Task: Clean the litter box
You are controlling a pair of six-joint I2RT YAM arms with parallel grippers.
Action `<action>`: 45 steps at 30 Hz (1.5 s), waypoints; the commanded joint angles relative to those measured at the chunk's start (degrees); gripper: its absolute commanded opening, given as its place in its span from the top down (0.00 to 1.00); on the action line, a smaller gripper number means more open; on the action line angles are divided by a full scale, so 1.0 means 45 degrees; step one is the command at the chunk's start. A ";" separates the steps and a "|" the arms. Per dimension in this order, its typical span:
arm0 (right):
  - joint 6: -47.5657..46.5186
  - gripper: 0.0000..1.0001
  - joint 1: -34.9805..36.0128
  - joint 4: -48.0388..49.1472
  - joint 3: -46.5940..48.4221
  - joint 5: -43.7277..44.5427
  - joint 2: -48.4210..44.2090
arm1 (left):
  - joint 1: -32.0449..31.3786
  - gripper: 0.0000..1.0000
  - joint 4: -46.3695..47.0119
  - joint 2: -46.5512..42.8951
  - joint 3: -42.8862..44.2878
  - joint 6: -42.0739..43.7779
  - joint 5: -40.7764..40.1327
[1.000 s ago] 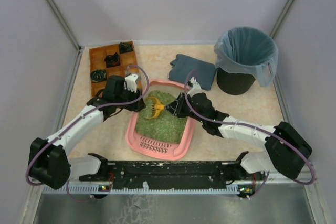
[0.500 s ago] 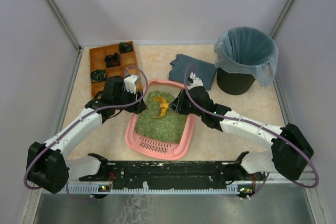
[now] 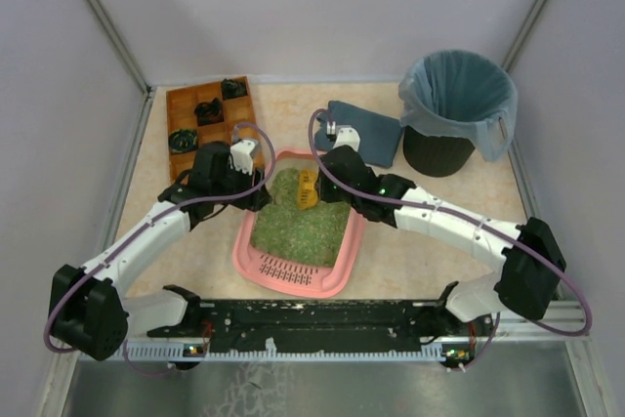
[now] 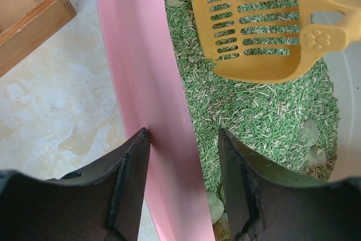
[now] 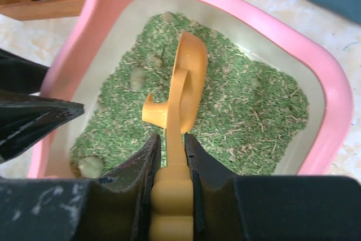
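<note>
the litter box (image 3: 293, 283) sits mid-table between my two arms. its long axis runs near to far, canted a little so the far end leans right. its slotted grille (image 3: 286, 263) end points back at the arm bases, and green litter (image 3: 303, 227) fills the rest. off its far left corner is the wooden compartment tray (image 3: 186, 103). my left gripper (image 4: 183, 139) straddles the box's left wall, one finger (image 4: 132, 167) outside and the other in over the litter. i read that as bracing the box so it does not slide under the scoop, but i cannot tell whether the fingers actually squeeze the wall. at the far end my right gripper (image 5: 169, 156) pinches the handle of the yellow slotted scoop (image 5: 189, 83), which is turned on edge over the litter, probably to sift. pale clumps (image 5: 138, 77) lie beside it. further right are the dark folded cloth (image 3: 366, 129) and the lined bin (image 3: 457, 104), where i expect the waste should go.
</note>
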 commanded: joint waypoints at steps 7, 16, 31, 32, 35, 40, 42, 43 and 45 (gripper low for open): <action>-0.0086 1.00 0.0028 0.0261 0.0635 0.1389 0.0708 | -0.0103 0.50 0.0088 -0.0085 -0.0027 -0.0068 0.0118; 0.1279 1.00 -0.0494 0.2827 -0.0802 -0.2066 0.1275 | -0.0119 0.57 -0.0009 0.0264 0.0019 -0.0041 0.0520; 0.2524 1.00 -0.0557 0.3757 -0.1278 -0.6591 0.1726 | -0.0122 0.61 -0.0068 0.0447 0.0068 -0.0007 0.0571; 0.2496 1.00 -0.0525 0.3512 -0.1277 -0.6604 0.1621 | -0.0116 0.61 -0.0068 0.0459 0.0071 -0.0010 0.0571; 0.2541 1.00 -0.0512 0.3139 -0.1438 -0.6722 0.1213 | -0.0111 0.61 -0.0068 0.0470 0.0081 -0.0022 0.0559; 0.3188 1.00 -0.0511 0.3438 -0.2171 -0.7049 0.0601 | -0.0105 0.61 -0.0087 0.0521 0.0115 0.0011 0.0545; 0.3543 1.00 -0.0507 0.3782 -0.2452 -0.7250 0.0397 | -0.0111 0.61 -0.0077 0.0521 0.0087 0.0011 0.0553; 0.3717 1.00 -0.0494 0.4064 -0.2596 -0.7348 0.0306 | -0.0105 0.61 -0.0084 0.0530 0.0097 0.0016 0.0564; 0.4040 1.00 -0.0510 0.4452 -0.2805 -0.7493 0.0161 | -0.0114 0.62 -0.0088 0.0542 0.0089 -0.0006 0.0565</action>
